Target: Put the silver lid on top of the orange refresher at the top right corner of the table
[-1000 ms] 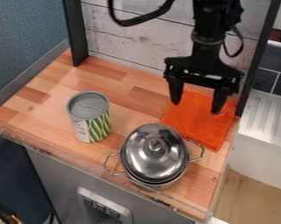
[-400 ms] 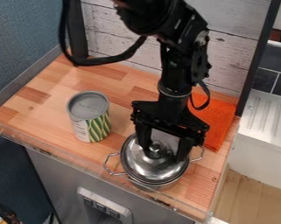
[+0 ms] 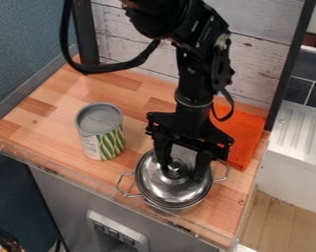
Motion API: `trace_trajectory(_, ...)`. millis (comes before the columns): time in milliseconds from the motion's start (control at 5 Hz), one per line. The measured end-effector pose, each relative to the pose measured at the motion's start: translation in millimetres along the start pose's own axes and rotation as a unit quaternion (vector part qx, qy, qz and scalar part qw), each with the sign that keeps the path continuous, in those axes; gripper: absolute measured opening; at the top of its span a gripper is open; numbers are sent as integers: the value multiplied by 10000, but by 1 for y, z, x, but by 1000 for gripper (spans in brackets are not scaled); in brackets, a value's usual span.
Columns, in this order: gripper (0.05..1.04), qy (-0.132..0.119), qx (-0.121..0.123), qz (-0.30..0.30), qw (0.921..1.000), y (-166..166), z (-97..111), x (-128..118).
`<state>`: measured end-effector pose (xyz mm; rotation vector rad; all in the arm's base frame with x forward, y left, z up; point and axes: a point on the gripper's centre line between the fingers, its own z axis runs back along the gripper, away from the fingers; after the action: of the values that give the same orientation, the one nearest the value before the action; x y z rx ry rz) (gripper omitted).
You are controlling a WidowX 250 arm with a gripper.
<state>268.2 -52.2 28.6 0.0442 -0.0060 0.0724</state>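
Since the earliest frame, the gripper [image 3: 182, 172] has moved nearer and to the left, from above the orange cloth [image 3: 244, 132] to the silver lid [image 3: 165, 187]; from the frame just before this one, it has shifted only slightly left. Lid, can and cloth keep their places. Its two fingers stand apart, reaching down on either side of the lid's knob [image 3: 174, 166].

Nearest is the table's [image 3: 58, 118] front edge, with a clear guard [image 3: 88, 182] running along it. Just behind that edge, right of the middle, stands the pot [image 3: 176, 209] with the lid on top. Its left handle [image 3: 122, 187] sticks out toward the front edge, so there is little room on that side. The right handle [image 3: 223, 171] points toward the cloth's near end, with a narrow gap between them. Bare wood runs from the pot to the table's right edge.

Farther left, the can [image 3: 101, 132] stands upright, apart from the pot, with wood between them and a broader stretch on the can's left and far sides. Beyond the pot, the cloth lies flat at the far right, close to the right edge and partly hidden behind the gripper. A plank wall [image 3: 147, 44] closes off the far side, between two dark posts.
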Motion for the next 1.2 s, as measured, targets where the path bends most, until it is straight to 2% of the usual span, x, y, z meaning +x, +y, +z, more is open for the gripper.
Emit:
trace_trajectory(200, 424, 12, 41, 1, 10000, 3, 0, 1)
trace_trajectory(400, 272, 21, 69, 13, 10000, 5, 1, 2)
trace_trajectory(800, 265, 252, -18, -40, 9997, 7, 2, -4)
trace_trajectory(1000, 265, 244, -160, -18, 9996, 5, 16, 1)
trace_trajectory(1200, 265, 88, -383, 79, 9992, -2, 37, 15)
